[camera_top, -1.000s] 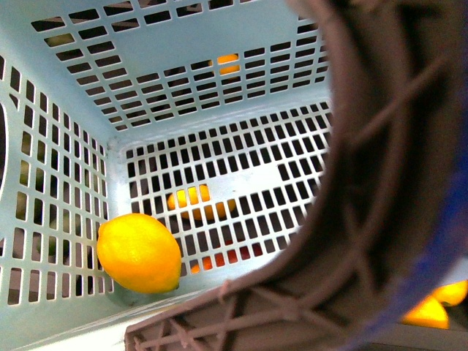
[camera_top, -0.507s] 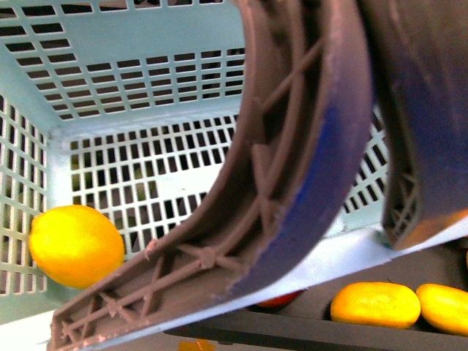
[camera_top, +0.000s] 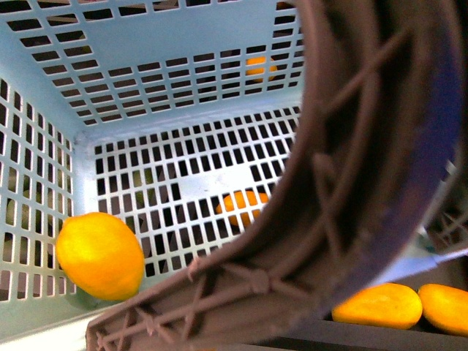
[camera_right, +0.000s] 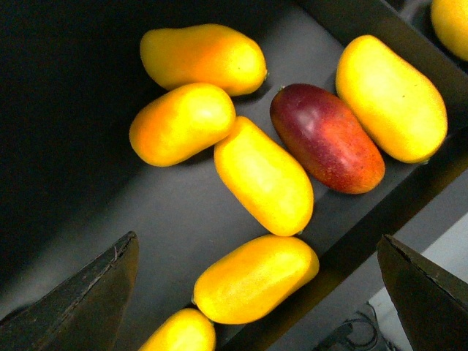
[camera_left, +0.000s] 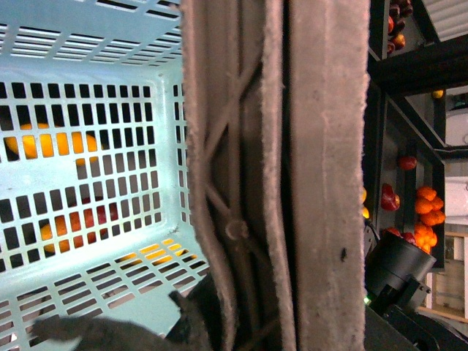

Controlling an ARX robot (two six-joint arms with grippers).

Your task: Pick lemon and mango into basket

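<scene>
Lemon [camera_top: 100, 254] is done. It sits on the slotted floor of the basket [camera_top: 190, 33], tucked into a floor corner against a side wall. The basket's brown handle [camera_top: 351, 183] cuts across most of the front view.

No mango in the basket that I can see. Right end effector [camera_right: 256, 241] hangs over the dark bin [camera_right: 146, 219] of mangoes, jaws spread wide, nothing between them. Left end effector: the left wrist view is filled by the handle and basket wall, so I can't tell if it's open or closed.

Step in hand, my read: grab a mango. Best candidate is the yellow mango [camera_right: 256, 287] under the open jaws, near the bin's raised edge. It has bare bin floor along one long side. One end nearly touches the centre mango [camera_right: 263, 186], which is hemmed in by an orange-tinged mango [camera_right: 183, 123] and the red mango [camera_right: 327, 137].

To do it well:
- rotate the wrist so the jaws close across the short axis, not along the length
- centre on the fat middle; the skin looks smooth and will likely squirt out if pinched near an end
- come straight down and keep the edge-side finger off the bin's edge
- close gently, lift straight up, and clear the handle going into the basket
</scene>
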